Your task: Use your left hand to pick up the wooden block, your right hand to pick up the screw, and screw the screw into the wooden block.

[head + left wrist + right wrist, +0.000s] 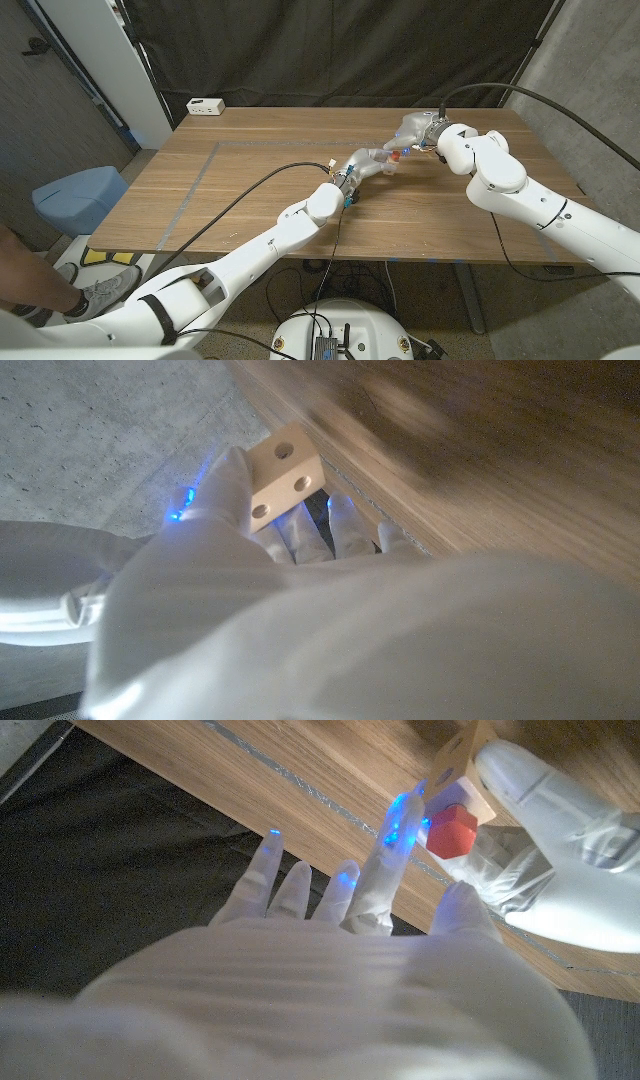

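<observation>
Red-headed screw (456,828) beside the right hand (400,870) meets the wooden block (285,472), which the left hand (260,550) grips above the table (250,180), at about one o'clock from its centre. Turning likely goes best with the shank square to the hole and the block steady. Left wrist view shows the block's holes; right wrist view shows the screw head.

Site read as a robotics lab or test cell. A black curtain (330,50) hung as backdrop behind a plain wooden tabletop (250,190) marked with tape lines (195,180). Loose cables (240,195) crossed it; a white power strip (206,106) sat at the far edge. Floor was bare grey concrete (60,110).
</observation>
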`<action>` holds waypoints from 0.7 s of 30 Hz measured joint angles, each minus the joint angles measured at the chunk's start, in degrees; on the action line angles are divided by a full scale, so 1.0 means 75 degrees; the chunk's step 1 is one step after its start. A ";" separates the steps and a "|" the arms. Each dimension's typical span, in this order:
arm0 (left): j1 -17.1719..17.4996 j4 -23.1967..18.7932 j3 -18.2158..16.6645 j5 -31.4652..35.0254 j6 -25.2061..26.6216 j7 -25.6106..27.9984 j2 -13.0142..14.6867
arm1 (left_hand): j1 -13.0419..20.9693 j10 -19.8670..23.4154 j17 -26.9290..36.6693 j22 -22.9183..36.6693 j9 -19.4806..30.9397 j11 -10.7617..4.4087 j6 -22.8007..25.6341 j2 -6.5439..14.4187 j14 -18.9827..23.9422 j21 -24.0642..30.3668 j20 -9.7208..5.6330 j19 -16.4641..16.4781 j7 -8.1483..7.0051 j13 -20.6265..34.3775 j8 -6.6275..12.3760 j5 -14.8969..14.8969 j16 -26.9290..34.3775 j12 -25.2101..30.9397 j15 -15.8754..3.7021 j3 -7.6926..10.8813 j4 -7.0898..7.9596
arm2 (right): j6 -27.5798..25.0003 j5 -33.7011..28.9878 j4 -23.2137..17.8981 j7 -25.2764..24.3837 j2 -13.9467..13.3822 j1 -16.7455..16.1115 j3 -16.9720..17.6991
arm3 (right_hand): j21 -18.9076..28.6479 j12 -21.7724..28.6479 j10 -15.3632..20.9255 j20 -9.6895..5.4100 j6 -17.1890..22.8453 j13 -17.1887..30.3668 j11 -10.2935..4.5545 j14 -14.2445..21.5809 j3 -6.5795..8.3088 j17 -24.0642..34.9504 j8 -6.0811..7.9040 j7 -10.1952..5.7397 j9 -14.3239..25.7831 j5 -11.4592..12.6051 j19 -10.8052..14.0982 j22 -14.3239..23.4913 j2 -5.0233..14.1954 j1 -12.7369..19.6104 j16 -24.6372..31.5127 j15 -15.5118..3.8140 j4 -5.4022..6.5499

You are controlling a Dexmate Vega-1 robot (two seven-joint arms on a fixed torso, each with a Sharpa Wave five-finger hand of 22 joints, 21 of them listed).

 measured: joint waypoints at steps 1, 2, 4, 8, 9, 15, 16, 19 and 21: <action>-0.0002 0.0005 -0.0003 -0.0004 -0.0005 -0.0002 0.0000 | 0.0000 0.0000 0.0000 0.0000 0.0000 0.0000 0.0000 0.0000 0.0000 0.0000 0.0000 0.0000 0.0000 0.0000 0.0000 0.0000 0.0000 0.0000 0.0000 0.0000 0.0000 | -0.0041 -0.0010 -0.0016 0.0003 0.0003 -0.0003 0.0016 | 0.0000 0.0000 0.0000 0.0017 -0.0094 0.0000 0.0000 0.0000 0.0000 0.0000 -0.0053 -0.0008 0.0008 0.0000 -0.0017 0.0000 -0.0016 -0.0023 0.0000 0.0000 0.0000; -0.0007 0.0016 -0.0009 -0.0012 -0.0013 -0.0008 0.0000 | -0.0001 0.0000 0.0000 0.0000 0.0001 0.0000 0.0000 0.0001 0.0000 0.0000 0.0000 0.0000 0.0000 0.0000 0.0000 -0.0001 0.0000 0.0000 0.0000 0.0000 0.0000 | -0.0084 -0.0017 -0.0027 0.0002 0.0006 -0.0013 0.0034 | 0.0000 0.0000 -0.0003 0.0030 -0.0174 0.0000 -0.0002 0.0000 0.0000 0.0000 -0.0103 -0.0006 0.0015 0.0000 -0.0030 0.0000 -0.0001 -0.0080 0.0000 0.0000 0.0000; -0.0009 0.0022 -0.0012 -0.0022 -0.0023 -0.0018 0.0000 | -0.0001 0.0000 0.0000 0.0000 0.0002 0.0000 0.0000 0.0001 0.0000 0.0000 0.0000 0.0000 0.0000 0.0000 0.0000 -0.0015 0.0000 0.0000 0.0000 0.0000 0.0000 | -0.0122 -0.0019 -0.0045 0.0001 0.0012 -0.0038 0.0061 | 0.0000 0.0000 -0.0101 0.0042 -0.0315 0.0000 0.0041 0.0000 0.0000 0.0000 -0.0199 -0.0006 0.0018 0.0000 -0.0042 0.0000 0.0000 -0.0081 0.0000 0.0000 0.0000; -0.0031 0.0047 -0.0035 -0.0060 -0.0057 -0.0046 0.0005 | -0.0002 0.0000 0.0000 0.0000 0.0006 0.0000 0.0000 0.0001 0.0000 0.0000 0.0000 0.0000 0.0000 0.0000 0.0000 -0.0021 0.0056 0.0000 0.0000 -0.0001 0.0001 | -0.0280 0.0014 -0.0090 -0.0137 0.0025 -0.0126 0.0159 | 0.0000 0.0000 -0.0208 0.0072 -0.0711 0.0000 0.0148 0.0001 0.0000 0.0000 -0.0435 -0.0021 0.0018 0.0000 -0.0014 0.0000 0.0035 -0.0116 0.0000 0.0000 0.0000; -0.0032 0.0048 -0.0036 -0.0062 -0.0058 -0.0048 0.0006 | -0.0002 0.0000 0.0000 0.0000 0.0006 0.0000 0.0000 0.0001 0.0000 0.0000 0.0000 0.0000 0.0000 -0.0001 0.0000 -0.0021 0.0056 0.0000 0.0000 -0.0001 0.0001 | -0.0293 0.0027 -0.0100 -0.0152 0.0029 -0.0152 0.0189 | 0.0000 0.0000 -0.0208 0.0098 -0.0814 -0.0001 0.0148 0.0001 0.0000 -0.0001 -0.0490 -0.0027 0.0018 0.0000 -0.0040 -0.0001 0.0060 -0.0141 0.0000 0.0000 0.0000; -0.0056 0.0058 -0.0078 -0.0114 -0.0079 -0.0104 0.0024 | -0.0001 0.0000 -0.0001 0.0000 0.0006 0.0000 0.0000 0.0000 0.0000 0.0000 0.0000 0.0000 0.0000 0.0000 -0.0001 -0.0023 0.0056 0.0000 0.0000 -0.0001 0.0001 | -0.0465 0.0380 -0.0153 -0.0603 0.0065 -0.0386 0.0440 | 0.0000 -0.0029 -0.0348 0.0110 -0.1297 -0.0001 0.0206 0.0001 0.0000 -0.0001 -0.0788 -0.0034 0.0050 0.0000 -0.0053 -0.0001 0.0060 -0.0141 -0.0058 0.0000 0.0000; -0.0056 0.0058 -0.0080 -0.0122 -0.0081 -0.0110 0.0025 | -0.0001 0.0000 -0.0001 0.0000 0.0006 0.0000 0.0001 0.0000 0.0000 0.0000 0.0000 0.0000 0.0000 0.0000 -0.0001 -0.0023 0.0056 0.0000 0.0000 -0.0001 0.0001 | -0.0476 0.0405 -0.0158 -0.0636 0.0071 -0.0420 0.0473 | 0.0000 -0.0029 -0.0374 0.0110 -0.1359 -0.0001 0.0232 0.0001 0.0000 -0.0007 -0.0824 -0.0046 0.0053 0.0000 -0.0052 -0.0001 0.0060 -0.0140 -0.0058 0.0000 0.0000; -0.0061 0.0058 -0.0096 -0.0153 -0.0088 -0.0131 0.0033 | -0.0001 0.0000 -0.0001 0.0000 0.0006 0.0000 0.0001 0.0000 0.0000 0.0000 0.0000 0.0000 0.0000 0.0000 -0.0001 -0.0029 0.0056 0.0000 0.0000 -0.0001 0.0001 | -0.0538 0.0580 -0.0174 -0.0860 0.0090 -0.0530 0.0577 | 0.0000 -0.0030 -0.0403 0.0140 -0.1444 -0.0001 0.0261 0.0001 0.0001 -0.0022 -0.0903 -0.0017 0.0053 0.0000 -0.0023 -0.0001 0.0060 -0.0140 -0.0058 0.0000 0.0000; -0.0062 0.0054 -0.0120 -0.0187 -0.0093 -0.0159 0.0043 | -0.0001 0.0000 -0.0001 0.0000 0.0005 0.0000 0.0000 0.0000 0.0000 0.0000 0.0000 0.0000 0.0000 0.0000 -0.0001 -0.0044 0.0056 0.0000 0.0000 -0.0001 0.0001 | -0.0538 0.0580 -0.0190 -0.0860 0.0101 -0.0621 0.0653 | 0.0000 -0.0029 -0.0426 0.0151 -0.1541 -0.0001 0.0283 0.0001 0.0001 -0.0019 -0.0940 -0.0008 0.0053 0.0000 -0.0011 -0.0001 0.0060 -0.0140 -0.0058 0.0000 -0.0001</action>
